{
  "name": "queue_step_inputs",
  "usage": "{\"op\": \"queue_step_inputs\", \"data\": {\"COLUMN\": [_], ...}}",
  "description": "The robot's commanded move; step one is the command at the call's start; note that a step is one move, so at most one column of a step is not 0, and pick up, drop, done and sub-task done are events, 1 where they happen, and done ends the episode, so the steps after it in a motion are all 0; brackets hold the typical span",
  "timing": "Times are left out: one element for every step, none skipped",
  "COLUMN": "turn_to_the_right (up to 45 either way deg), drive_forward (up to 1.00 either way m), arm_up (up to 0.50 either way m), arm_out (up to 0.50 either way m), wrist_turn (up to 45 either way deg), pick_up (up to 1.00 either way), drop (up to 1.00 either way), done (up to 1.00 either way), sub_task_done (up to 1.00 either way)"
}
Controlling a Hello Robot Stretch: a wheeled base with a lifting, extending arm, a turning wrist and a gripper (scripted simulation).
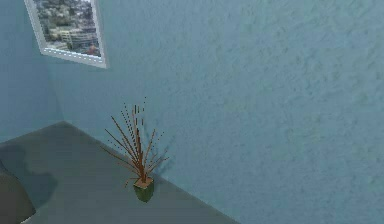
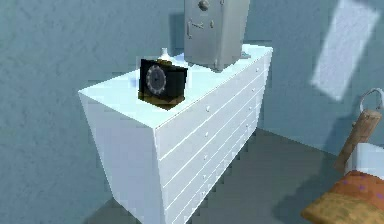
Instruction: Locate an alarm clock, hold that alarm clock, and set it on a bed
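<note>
Arm side view: alarm clock (image 2: 162, 80) on dresser (image 2: 215, 125), grey box (image 2: 213, 30) at its one o'clock; forward view: potted plant (image 1: 138, 152). Claw's state: cannot tell.

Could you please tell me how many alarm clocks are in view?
1. The alarm clock stands on the white dresser, left of a grey metal box in the arm side view. Another could be hidden behind that box.

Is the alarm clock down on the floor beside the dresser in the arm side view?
No: the dark alarm clock stands on top of the white dresser, near a grey metal box.
</note>
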Motion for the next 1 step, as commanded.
{"op": "queue_step_inputs", "data": {"turn_to_the_right": [0.0], "drive_forward": [0.0], "arm_up": [0.5], "arm_out": [0.0], "wrist_turn": [0.0], "pick_up": [0.0], "drop": [0.0], "done": [0.0], "sub_task_done": [0.0]}}
